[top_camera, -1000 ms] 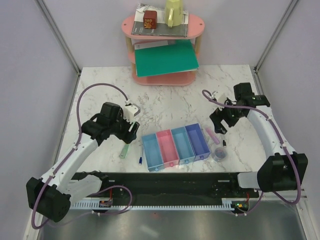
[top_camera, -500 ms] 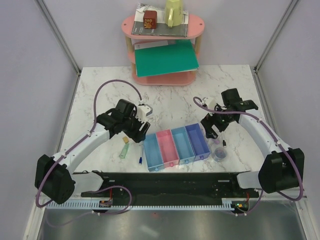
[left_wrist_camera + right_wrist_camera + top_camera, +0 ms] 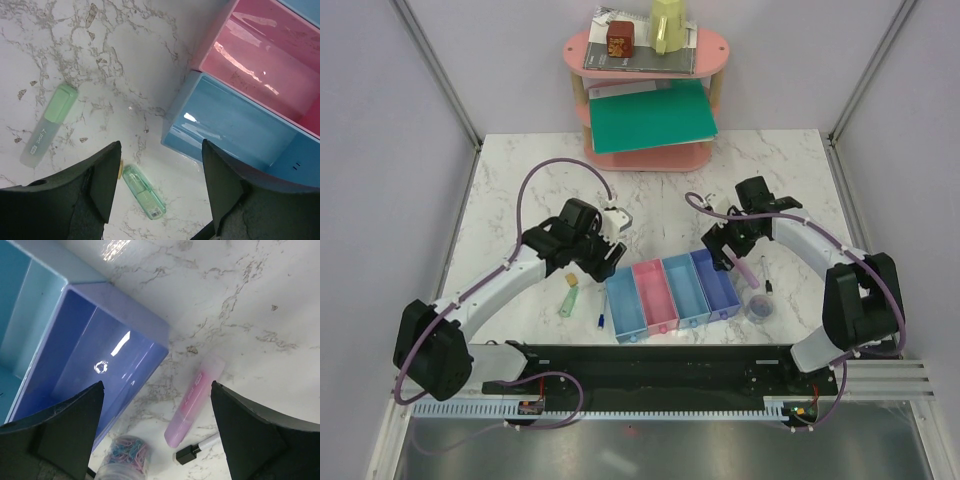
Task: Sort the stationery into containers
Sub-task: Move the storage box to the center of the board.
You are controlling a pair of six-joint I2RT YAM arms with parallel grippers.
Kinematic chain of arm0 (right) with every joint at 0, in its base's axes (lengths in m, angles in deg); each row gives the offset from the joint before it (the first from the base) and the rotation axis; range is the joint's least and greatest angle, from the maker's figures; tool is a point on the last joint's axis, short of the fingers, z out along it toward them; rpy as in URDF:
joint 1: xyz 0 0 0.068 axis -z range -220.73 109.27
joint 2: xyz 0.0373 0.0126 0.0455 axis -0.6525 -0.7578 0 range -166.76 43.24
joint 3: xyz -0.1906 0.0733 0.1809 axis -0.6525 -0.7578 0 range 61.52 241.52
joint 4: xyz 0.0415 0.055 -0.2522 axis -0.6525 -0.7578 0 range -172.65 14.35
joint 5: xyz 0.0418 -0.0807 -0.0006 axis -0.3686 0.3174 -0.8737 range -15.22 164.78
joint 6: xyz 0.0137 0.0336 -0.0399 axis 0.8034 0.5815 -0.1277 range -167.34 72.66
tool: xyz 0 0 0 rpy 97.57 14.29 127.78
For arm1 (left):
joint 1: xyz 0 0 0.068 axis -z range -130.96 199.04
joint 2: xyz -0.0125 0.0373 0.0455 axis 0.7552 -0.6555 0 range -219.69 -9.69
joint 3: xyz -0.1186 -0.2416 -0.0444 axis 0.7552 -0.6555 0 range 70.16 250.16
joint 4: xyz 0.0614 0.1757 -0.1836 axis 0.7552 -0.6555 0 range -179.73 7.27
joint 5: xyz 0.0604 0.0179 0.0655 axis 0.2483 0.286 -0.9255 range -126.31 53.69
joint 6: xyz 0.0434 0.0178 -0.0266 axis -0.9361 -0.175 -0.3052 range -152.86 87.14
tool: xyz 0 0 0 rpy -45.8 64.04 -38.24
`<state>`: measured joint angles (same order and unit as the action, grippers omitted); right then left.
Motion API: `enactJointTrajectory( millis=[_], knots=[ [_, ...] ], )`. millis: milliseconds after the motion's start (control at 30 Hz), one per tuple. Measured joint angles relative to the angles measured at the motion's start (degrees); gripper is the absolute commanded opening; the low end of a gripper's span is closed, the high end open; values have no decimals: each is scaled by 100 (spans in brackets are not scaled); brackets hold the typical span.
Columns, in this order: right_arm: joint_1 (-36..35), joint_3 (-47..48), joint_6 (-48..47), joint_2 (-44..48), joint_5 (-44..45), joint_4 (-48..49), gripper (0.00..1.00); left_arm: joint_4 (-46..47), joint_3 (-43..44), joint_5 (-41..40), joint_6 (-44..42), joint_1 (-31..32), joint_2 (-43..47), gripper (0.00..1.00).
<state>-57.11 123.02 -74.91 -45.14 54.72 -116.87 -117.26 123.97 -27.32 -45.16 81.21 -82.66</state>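
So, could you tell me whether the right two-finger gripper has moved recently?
Yes: seen from above, the right gripper has swung left, closing on the far end of the violet-blue plastic tray.

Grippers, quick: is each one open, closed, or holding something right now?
Left gripper: open, holding nothing.
Right gripper: open, holding nothing.

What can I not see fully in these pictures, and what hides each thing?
- Tan eraser: in the left wrist view only a sliver shows. The left tool covers the rest.
- Black-capped pen: in the right wrist view its far end runs behind the right tool.
- Clip jar: in the right wrist view it is cut off by the bottom edge.
- Pink-purple marker: in the top view it is partly under the right arm.
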Motion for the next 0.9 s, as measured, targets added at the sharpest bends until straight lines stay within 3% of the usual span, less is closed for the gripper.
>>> enactJointTrajectory(
  millis=[600, 700, 900],
  knots=[
    [-179, 13, 337, -535, 225, 728, 91, 575, -343, -160, -282, 313, -507, 67],
    [-190, 13, 369, -535, 243, 807, 83, 828, -446, -308, -391, 321, -708, 55],
    [-227, 13, 446, -549, 299, 911, 55, 1322, -503, -490, -597, 323, -1082, 38]
  ],
)
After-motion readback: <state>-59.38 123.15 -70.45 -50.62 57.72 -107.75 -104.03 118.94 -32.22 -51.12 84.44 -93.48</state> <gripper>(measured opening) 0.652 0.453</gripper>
